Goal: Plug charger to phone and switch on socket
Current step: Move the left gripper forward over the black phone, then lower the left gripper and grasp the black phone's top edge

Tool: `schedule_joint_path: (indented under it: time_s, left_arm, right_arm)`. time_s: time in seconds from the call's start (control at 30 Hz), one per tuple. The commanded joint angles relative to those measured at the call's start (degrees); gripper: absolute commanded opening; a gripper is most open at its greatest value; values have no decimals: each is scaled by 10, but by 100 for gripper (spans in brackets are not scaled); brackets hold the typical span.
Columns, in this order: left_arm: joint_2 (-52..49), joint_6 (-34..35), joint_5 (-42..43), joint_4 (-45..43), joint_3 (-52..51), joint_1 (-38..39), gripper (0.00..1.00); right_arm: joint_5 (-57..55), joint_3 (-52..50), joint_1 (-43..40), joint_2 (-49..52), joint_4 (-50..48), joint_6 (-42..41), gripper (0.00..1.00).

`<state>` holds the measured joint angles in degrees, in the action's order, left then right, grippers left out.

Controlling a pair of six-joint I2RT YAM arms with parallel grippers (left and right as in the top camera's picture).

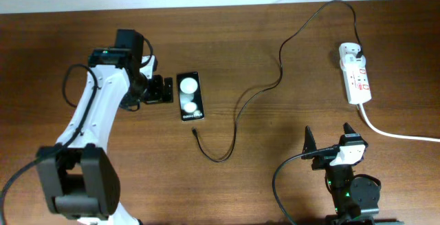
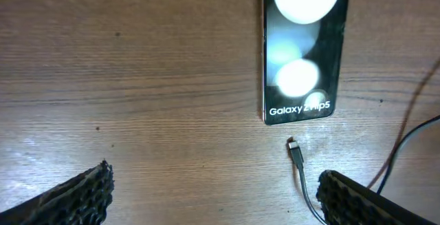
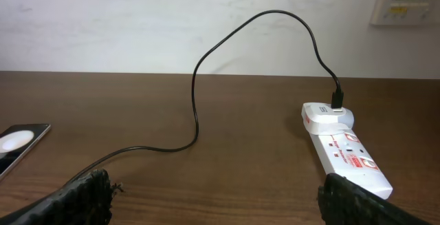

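Phone [image 1: 190,95] flat, charger [image 2: 297,157] tip loose just off its lettered end ready for insertion, plug already in the socket [image 1: 356,79]; left gripper [image 2: 213,190] and right gripper [image 3: 213,190] both gape, empty.

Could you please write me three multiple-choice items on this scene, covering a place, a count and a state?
1. Where does the charger's connector tip lie?
A. plugged into the phone
B. hanging off the table edge
C. on the table, just short of the phone's lettered end

2. How many round white reflections show on the phone's screen?
A. one
B. two
C. four

3. What state is the left gripper in?
A. open, holding nothing
B. shut on the connector tip
C. shut on the phone

Answers:
1 C, bare wood shows between the tip and the phone.
2 B, one large and one smaller spot are visible.
3 A, its fingers stand wide apart with only table between them.
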<state>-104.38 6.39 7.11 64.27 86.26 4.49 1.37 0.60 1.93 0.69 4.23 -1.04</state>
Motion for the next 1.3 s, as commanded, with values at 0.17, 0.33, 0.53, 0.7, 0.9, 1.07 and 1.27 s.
schedule_joint_path:
  time_s: [0.17, 0.33, 0.53, 0.7, 0.9, 1.07, 1.27]
  left_arm:
    - [-57, -9, 6, -3, 8, 8, 99]
    - [-71, -9, 7, -8, 8, 8, 99]
    - [-85, -9, 6, -17, 8, 8, 99]
    - [-85, -9, 6, -30, 8, 8, 99]
    - [-85, 22, 7, -60, -16, 8, 99]
    - [-85, 34, 8, -67, -22, 8, 99]
    - [-87, 81, 6, -92, -29, 19, 99]
  right_arm:
    - [-1, -3, 3, -4, 3, 2, 99]
    - [-1, -3, 3, -4, 3, 2, 99]
    - [-1, -3, 3, -4, 3, 2, 98]
    - [-1, -3, 3, -4, 3, 2, 99]
    - [-1, -3, 3, -4, 3, 2, 99]
    - [-1, -3, 3, -4, 3, 2, 99]
    - [-1, -3, 3, -4, 3, 2, 99]
